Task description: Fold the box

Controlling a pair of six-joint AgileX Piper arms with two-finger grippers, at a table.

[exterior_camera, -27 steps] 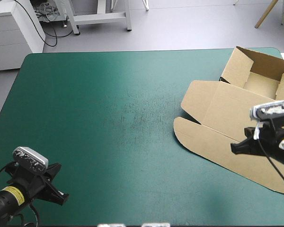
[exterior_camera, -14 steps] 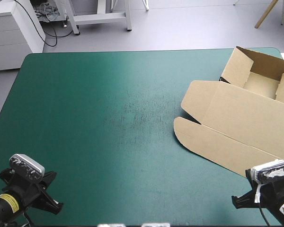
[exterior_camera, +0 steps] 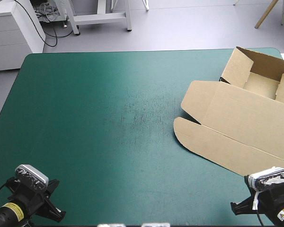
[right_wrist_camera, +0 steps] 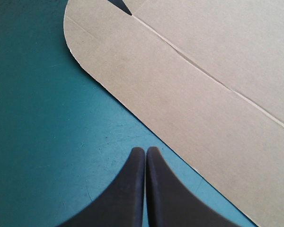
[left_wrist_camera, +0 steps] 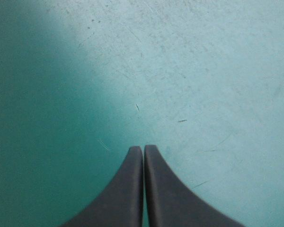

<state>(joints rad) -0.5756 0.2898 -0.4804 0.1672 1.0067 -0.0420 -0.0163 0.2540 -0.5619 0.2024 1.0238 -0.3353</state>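
1. High view first: the box (exterior_camera: pixel 236 127) is on the right side of the table. Its tray (exterior_camera: pixel 262 85) has walls up near the far right corner. The lid (exterior_camera: pixel 213 137) lies flat on the cover (exterior_camera: pixel 109 118), reaching toward the near edge. The tray's right side runs out of view, so I can't say how that wall stands.
2. Left gripper (left_wrist_camera: pixel 143 149) is closed on nothing. It's over bare cover at the near-left corner, well apart from the box.
3. Right gripper (right_wrist_camera: pixel 146 150) is closed and empty too, tips just beside the lid's near edge. It looks like it isn't touching, but that's hard to call.
4. Handling guess: it's thin board, so light and fairly stiff across a panel. It should hinge easily at the creases. I'd expect it to skate on the cover if you push from one side. A hard pinch could dent an edge.
5. Where I'd grab: the lid's outer strip, beyond the crease that shows in the right wrist view. Best spot is near the rounded corner, where a finger can sneak under. It lies flat, so the fingers have to open and scoop from the edge. The left gripper could pin the tray so nothing slides.
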